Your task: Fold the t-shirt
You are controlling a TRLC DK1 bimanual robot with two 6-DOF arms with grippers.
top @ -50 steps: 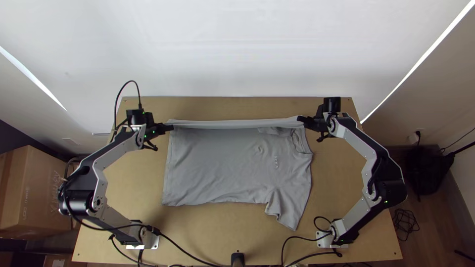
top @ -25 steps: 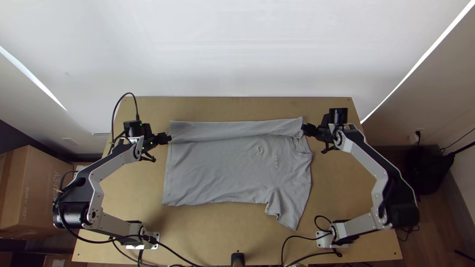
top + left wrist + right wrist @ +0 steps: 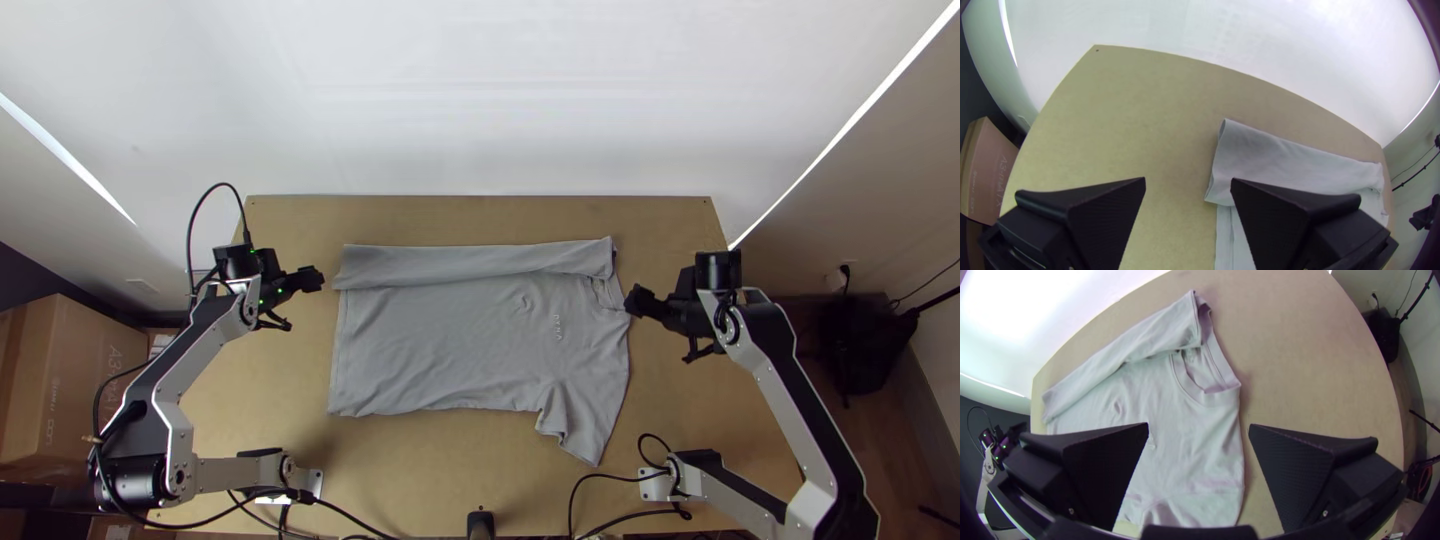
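The grey t-shirt [image 3: 450, 345] lies spread on the table, its far side folded over in a long strip, its collar toward the right and one sleeve pointing to the near edge. Just off the hem, left of the shirt, is my left gripper [image 3: 318, 279]. My right gripper [image 3: 634, 299] is beside the collar end. In the left wrist view my left gripper [image 3: 1189, 187] stands open, the folded strip [image 3: 1285, 160] partly behind one finger. My right gripper [image 3: 1199, 432] stands open above the shirt [image 3: 1190, 450] in the right wrist view, nothing between its fingers.
The wooden table [image 3: 480, 215] shows bare wood beyond the shirt and on its near side. Black cables [image 3: 590, 485] run along the near edge by the arms' bases. A cardboard box [image 3: 70, 380] stands off the left side.
Both grippers have let go of the shirt's far edge and drawn away outward, left and right. The held edge now lies down as a folded strip.
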